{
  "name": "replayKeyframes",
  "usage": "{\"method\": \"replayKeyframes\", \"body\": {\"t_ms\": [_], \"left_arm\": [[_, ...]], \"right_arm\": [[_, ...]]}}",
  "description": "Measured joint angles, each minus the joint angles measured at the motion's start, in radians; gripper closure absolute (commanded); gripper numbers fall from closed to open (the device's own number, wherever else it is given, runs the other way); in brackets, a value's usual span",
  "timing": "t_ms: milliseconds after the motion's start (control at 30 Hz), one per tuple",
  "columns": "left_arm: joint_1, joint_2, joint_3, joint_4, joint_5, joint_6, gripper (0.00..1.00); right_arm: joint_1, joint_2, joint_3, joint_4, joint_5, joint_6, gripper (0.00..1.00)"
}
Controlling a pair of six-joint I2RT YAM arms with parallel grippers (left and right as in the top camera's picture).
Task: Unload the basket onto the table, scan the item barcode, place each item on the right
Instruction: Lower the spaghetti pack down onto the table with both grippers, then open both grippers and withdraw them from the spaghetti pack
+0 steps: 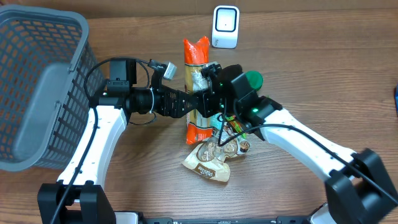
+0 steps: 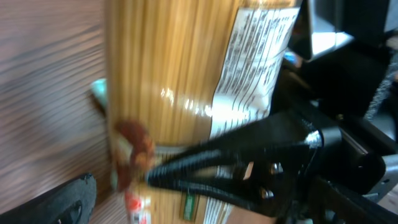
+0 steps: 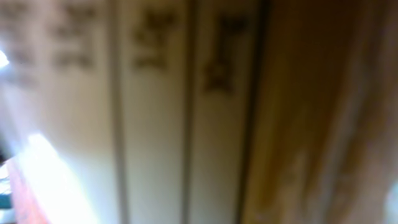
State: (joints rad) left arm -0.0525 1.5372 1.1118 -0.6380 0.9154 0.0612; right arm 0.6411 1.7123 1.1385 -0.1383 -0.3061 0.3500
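Note:
The item is a long clear pack of spaghetti [image 1: 196, 68] with orange ends, held up mid-table. Both grippers meet at its middle. My left gripper [image 1: 202, 102] comes in from the left and stands open around the pack. One grey finger [image 2: 68, 202] shows low in the left wrist view, apart from the pack [image 2: 174, 74]. My right gripper [image 1: 214, 79] is shut on the pack, its black fingers [image 2: 249, 155] clamped across it. The white printed label [image 2: 255, 56] faces the left wrist camera. The right wrist view is filled by the blurred label [image 3: 155, 124]. No barcode can be made out.
A white box-shaped device [image 1: 225, 26] stands at the back of the table beyond the pack. A grey mesh basket [image 1: 37, 93] fills the left side. A beige snack pouch [image 1: 208, 163] and small wrapped items [image 1: 236, 134] lie just in front of the pack.

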Motion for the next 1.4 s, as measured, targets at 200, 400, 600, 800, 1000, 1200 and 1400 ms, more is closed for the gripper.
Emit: {"method": "replayKeyframes", "body": {"t_ms": [200, 400, 600, 800, 1000, 1200, 1400], "left_arm": [[0.0, 0.0, 0.0, -0.06, -0.175, -0.01, 0.0], [0.0, 0.0, 0.016, -0.085, -0.278, -0.039, 0.0], [0.003, 0.0, 0.074, -0.127, -0.33, -0.054, 0.0], [0.003, 0.0, 0.119, -0.16, -0.35, -0.056, 0.0], [0.003, 0.0, 0.121, -0.171, -0.356, -0.056, 0.0], [0.007, 0.0, 0.131, -0.183, -0.376, -0.06, 0.0], [0.042, -0.001, 0.248, -0.279, -0.415, -0.06, 0.0]], "right_arm": [[0.001, 0.104, 0.0, 0.01, 0.03, 0.018, 0.96], [0.002, 0.132, -0.002, 0.033, 0.029, 0.029, 0.96], [0.017, 0.132, -0.002, 0.05, 0.025, 0.043, 0.96], [0.072, 0.132, -0.002, 0.066, 0.027, 0.043, 0.96], [0.094, 0.16, -0.002, 0.093, 0.031, 0.069, 0.95], [0.086, 0.211, -0.002, 0.11, 0.014, 0.104, 0.95], [0.086, 0.211, -0.002, 0.117, 0.008, 0.109, 0.92]]}}
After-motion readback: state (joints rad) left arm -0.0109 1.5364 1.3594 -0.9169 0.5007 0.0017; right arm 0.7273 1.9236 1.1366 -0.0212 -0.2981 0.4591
